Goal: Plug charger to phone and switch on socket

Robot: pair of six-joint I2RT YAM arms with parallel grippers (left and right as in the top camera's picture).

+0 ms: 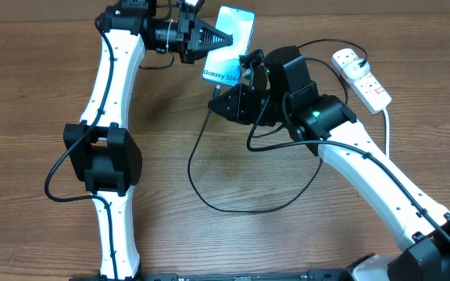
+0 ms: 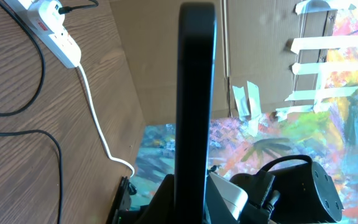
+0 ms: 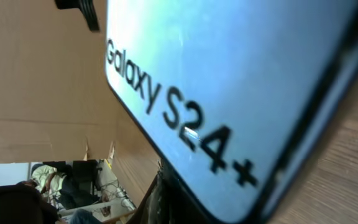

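The phone [image 1: 229,43] is lifted off the table at the back, its light blue screen reading "Galaxy S24+". My left gripper [image 1: 213,39] is shut on its left side. In the left wrist view the phone [image 2: 196,93] shows edge-on as a dark upright bar between the jaws of my left gripper [image 2: 194,193]. My right gripper [image 1: 248,64] is shut at the phone's lower edge, and the charger [image 1: 241,211] cable runs up into it. In the right wrist view the phone [image 3: 229,81] fills the frame, and my right gripper [image 3: 173,199] holds the cable's plug close to the phone's edge. The connector tip is hidden. The socket [image 1: 362,76] lies at the far right.
The charger's black cable loops over the wooden table between the arms and back to a black plug [image 1: 355,53] in the socket [image 2: 55,31]. A thick white cord [image 1: 387,125] trails from the socket toward the right arm. A cardboard wall stands behind the table.
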